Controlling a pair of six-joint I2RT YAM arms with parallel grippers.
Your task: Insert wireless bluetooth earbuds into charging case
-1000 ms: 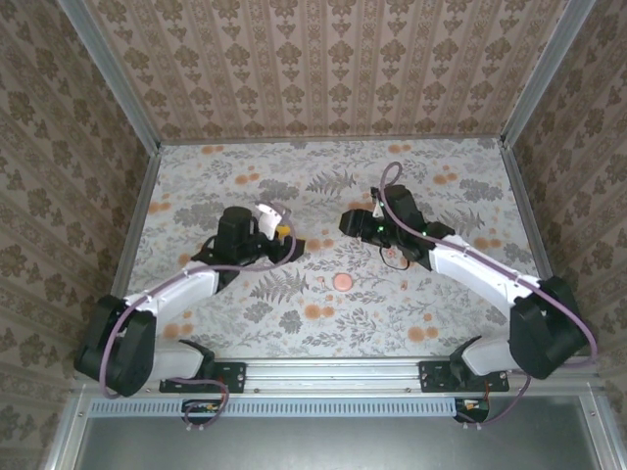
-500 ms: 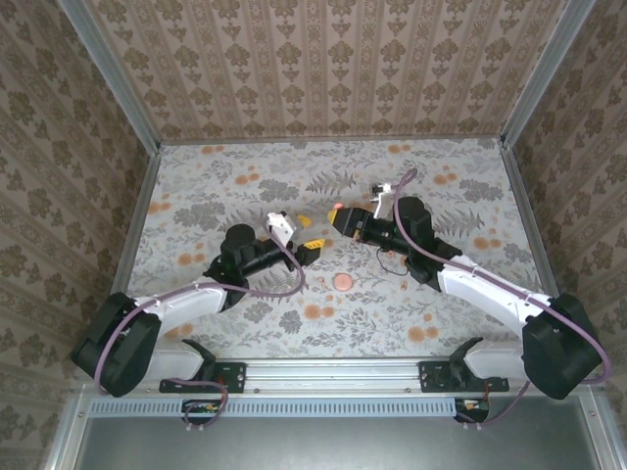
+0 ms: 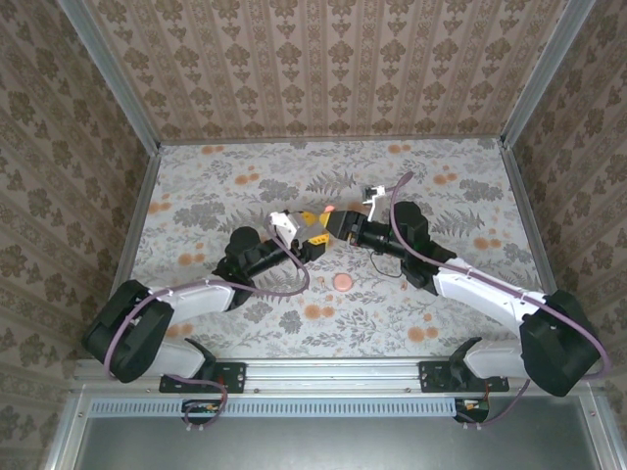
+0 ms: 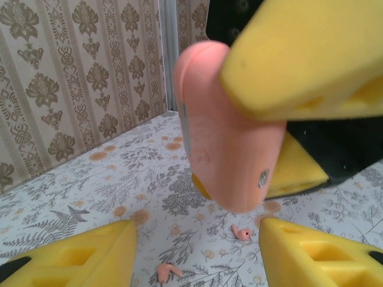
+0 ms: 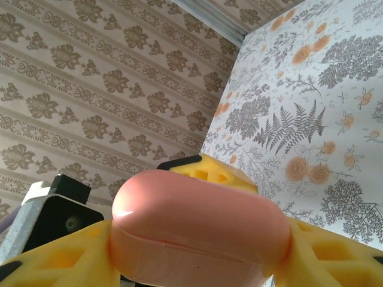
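The charging case is a closed coral-pink box with its lid seam showing. My right gripper is shut on it, a yellow pad on each side. In the top view the right gripper holds the case above the table's middle, tip to tip with my left gripper. In the left wrist view the case hangs just ahead of my left gripper, whose jaws stand open and touch nothing. Two earbuds lie on the floral table below.
A flat round pink disc lies on the table just in front of the two grippers. Patterned walls close the table in at the back and on both sides. Printed orange blots dot the table cover.
Both arms have swung in to the table's middle. The right gripper brought the case up to the left gripper, which moved right and narrowed its jaws a little.
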